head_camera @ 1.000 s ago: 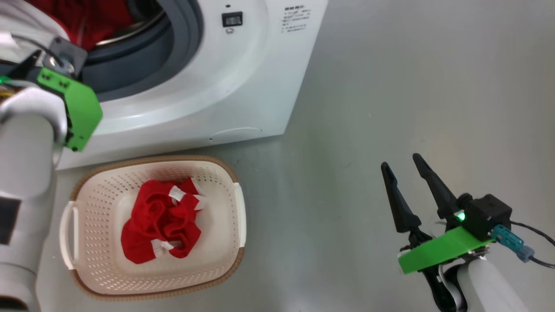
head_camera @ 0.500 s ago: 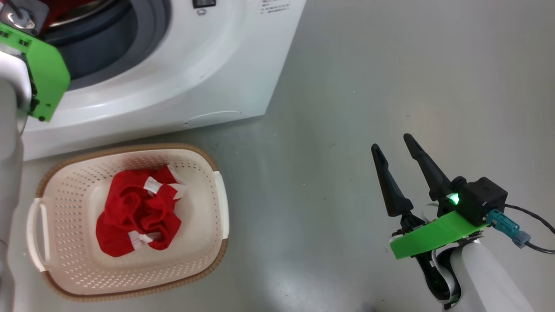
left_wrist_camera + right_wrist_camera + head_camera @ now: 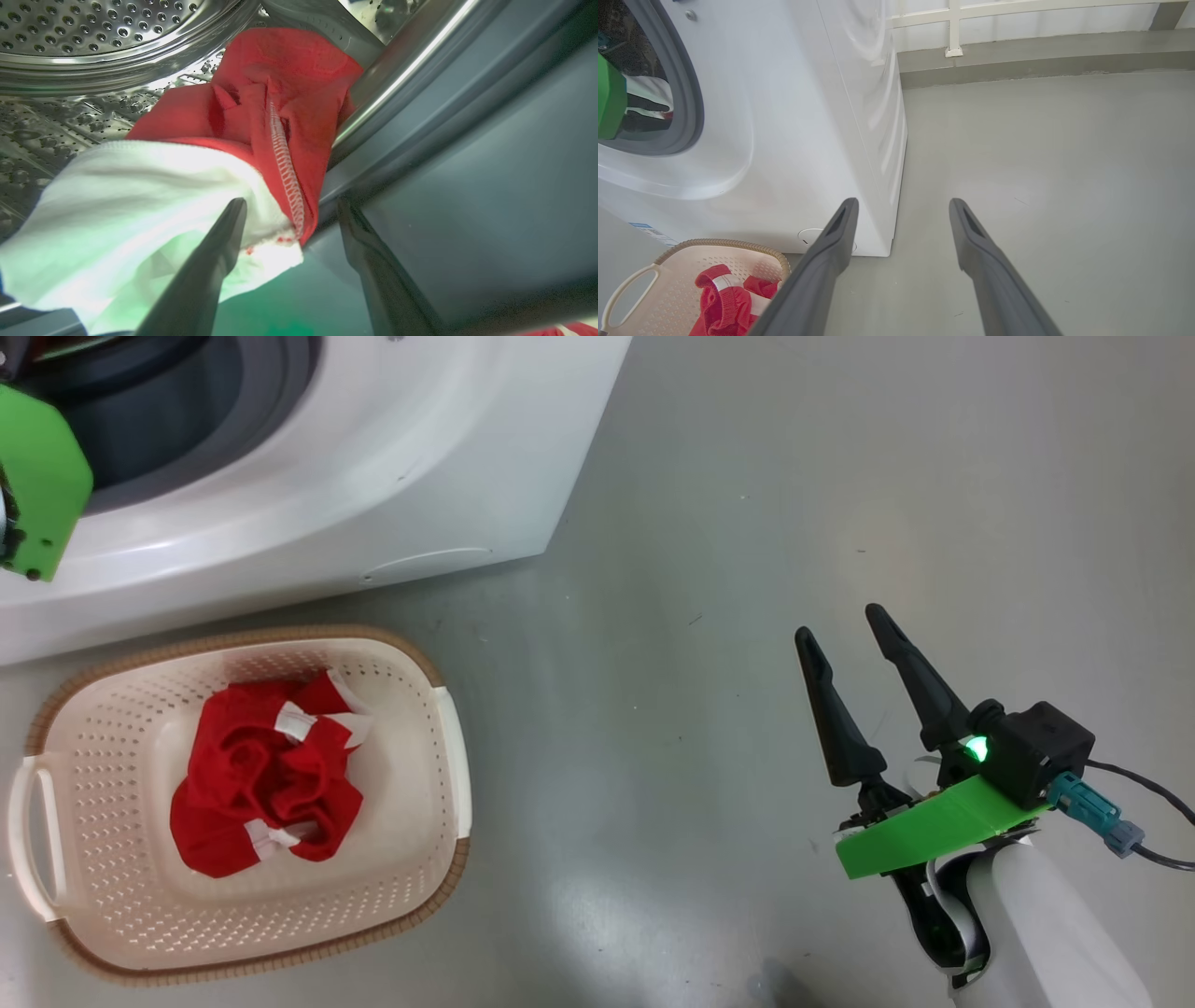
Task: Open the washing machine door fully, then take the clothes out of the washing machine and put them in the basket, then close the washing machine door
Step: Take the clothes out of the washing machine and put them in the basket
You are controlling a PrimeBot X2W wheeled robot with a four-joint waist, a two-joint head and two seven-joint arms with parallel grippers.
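Well inside the washing machine (image 3: 373, 476) mouth: left gripper (image 3: 290, 205), fingers spread wide and clamped on nothing, aimed at the clothes (image 3: 261, 154) left in the drum (image 3: 70, 28) — a red garment (image 3: 280, 84) and a white garment (image 3: 140, 196) pressed together against the grey gasket (image 3: 467, 163) at the drum's lip. Spread that wide, presumably, to straddle the cloth's edge before pinching; contact with it impossible to tell. Parked well apart over bare floor (image 3: 747, 523): right gripper (image 3: 840, 625), likewise open-fingered and empty, probably to stay out of the way. Set just beside the machine's lower front edge: the basket (image 3: 448, 747), one red-and-white bundle (image 3: 261, 784) lying at its middle — a short carry from the drum.
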